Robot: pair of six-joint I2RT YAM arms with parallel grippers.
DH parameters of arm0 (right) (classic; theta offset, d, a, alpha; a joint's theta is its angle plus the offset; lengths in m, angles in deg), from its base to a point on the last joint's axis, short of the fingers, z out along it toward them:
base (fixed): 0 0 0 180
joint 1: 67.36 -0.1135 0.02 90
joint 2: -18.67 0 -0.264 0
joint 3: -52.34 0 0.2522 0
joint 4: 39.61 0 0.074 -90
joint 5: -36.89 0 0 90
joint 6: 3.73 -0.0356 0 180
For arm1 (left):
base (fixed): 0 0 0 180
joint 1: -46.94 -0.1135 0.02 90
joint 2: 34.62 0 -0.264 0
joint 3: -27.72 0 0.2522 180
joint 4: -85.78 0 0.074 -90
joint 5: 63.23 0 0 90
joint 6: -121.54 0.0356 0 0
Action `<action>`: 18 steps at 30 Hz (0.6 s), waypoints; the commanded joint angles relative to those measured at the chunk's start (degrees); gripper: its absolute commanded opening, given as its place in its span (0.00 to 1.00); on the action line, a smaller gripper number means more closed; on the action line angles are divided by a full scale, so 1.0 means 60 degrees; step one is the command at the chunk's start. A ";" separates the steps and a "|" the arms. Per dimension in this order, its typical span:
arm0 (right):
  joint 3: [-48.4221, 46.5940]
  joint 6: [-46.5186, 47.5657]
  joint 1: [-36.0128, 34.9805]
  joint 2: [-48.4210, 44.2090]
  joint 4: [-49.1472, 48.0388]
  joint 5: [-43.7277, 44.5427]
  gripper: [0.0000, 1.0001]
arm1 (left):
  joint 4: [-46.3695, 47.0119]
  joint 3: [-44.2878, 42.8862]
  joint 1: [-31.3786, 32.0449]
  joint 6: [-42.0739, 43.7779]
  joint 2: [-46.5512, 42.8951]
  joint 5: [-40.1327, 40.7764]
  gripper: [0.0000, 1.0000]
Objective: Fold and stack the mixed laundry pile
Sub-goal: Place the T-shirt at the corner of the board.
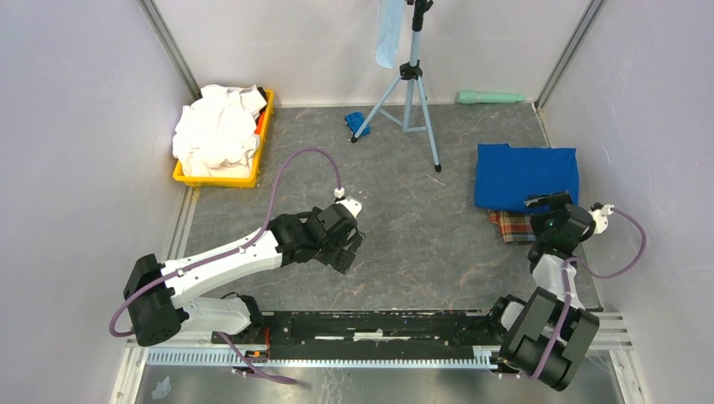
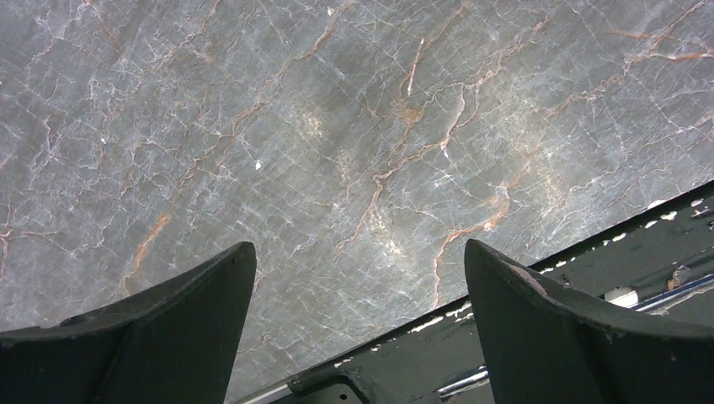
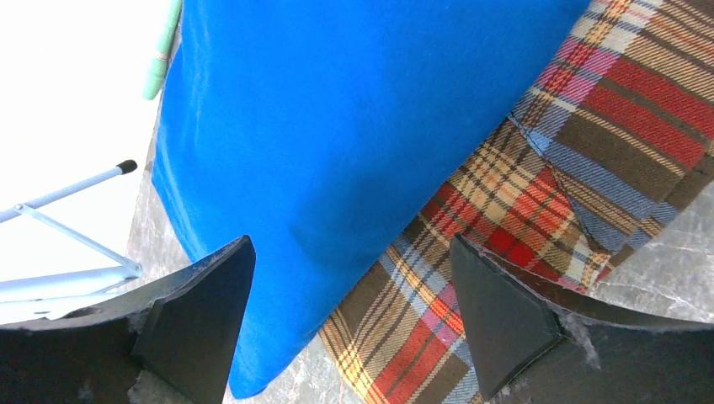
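A heap of white shirts (image 1: 217, 135) fills a yellow tray (image 1: 221, 180) at the back left, with a bit of black and orange cloth (image 1: 263, 114) at its right edge. On the right, a folded royal-blue T-shirt (image 1: 526, 175) (image 3: 337, 109) lies on a red-brown plaid cloth (image 1: 510, 225) (image 3: 522, 219). My right gripper (image 1: 546, 202) (image 3: 352, 240) hovers open over the stack's near edge, where blue meets plaid, with nothing between its fingers. My left gripper (image 1: 347, 254) (image 2: 358, 244) is open above bare marble table mid-left, holding nothing.
A tripod (image 1: 410, 84) stands at the back centre with a narrow pale-blue cloth (image 1: 388, 34) hanging from it. A small bright-blue object (image 1: 357, 123) sits by its foot. A green cylinder (image 1: 490, 98) lies by the back wall. A black rail (image 1: 379, 326) runs along the near edge.
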 commanded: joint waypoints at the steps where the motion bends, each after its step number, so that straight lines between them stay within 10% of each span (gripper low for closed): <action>1: 0.0165 -0.0521 0.0084 0.0657 -0.1343 -0.0287 0.91 | 0.0170 -0.0247 -0.0037 0.0423 0.0002 0.0178 0.99; 18: 0.0159 -0.0693 0.0215 0.1553 -0.2861 -0.0366 0.77 | 0.0174 -0.0233 -0.0028 0.0371 0.0181 0.0222 0.99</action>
